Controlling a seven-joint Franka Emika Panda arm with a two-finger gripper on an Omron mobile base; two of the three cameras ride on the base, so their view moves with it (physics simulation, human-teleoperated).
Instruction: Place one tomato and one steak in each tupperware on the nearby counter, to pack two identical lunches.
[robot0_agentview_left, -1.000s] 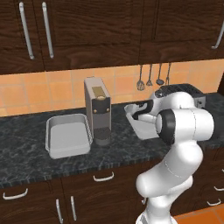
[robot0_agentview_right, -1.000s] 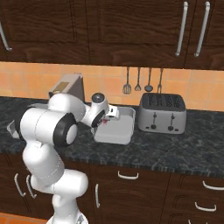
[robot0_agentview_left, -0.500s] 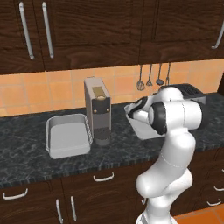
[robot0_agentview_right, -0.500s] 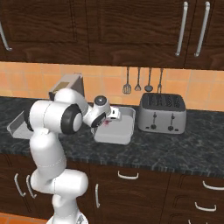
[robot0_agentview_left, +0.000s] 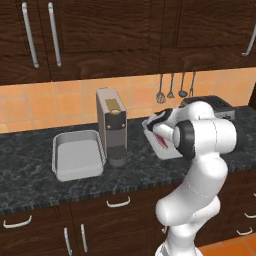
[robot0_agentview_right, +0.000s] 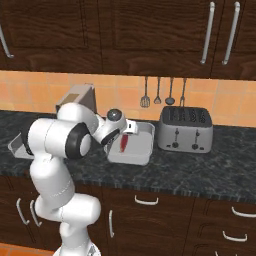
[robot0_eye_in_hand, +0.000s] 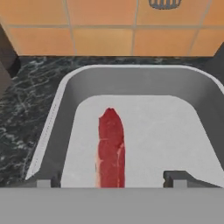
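On the desk (robot0_agentview_right: 200, 167), right of the tall grey coffee machine (robot0_agentview_left: 112, 125), sits a grey tupperware (robot0_eye_in_hand: 131, 87) with one steak (robot0_eye_in_hand: 110, 148) lying flat on its floor, lengthwise and left of centre. Nothing else lies in the part of that tub on view. A second grey tupperware (robot0_agentview_left: 77, 157) stands left of the coffee machine, its visible floor bare. The hand (robot0_eye_in_hand: 112, 178) hangs just above the near end of the steak, its two fingertips (robot0_eye_in_hand: 175, 177) spread wide to either side of the meat and clear of it. From the base cameras the arm's white body covers part of the right tub. A silver toaster (robot0_agentview_right: 186, 129) stands just right of it.
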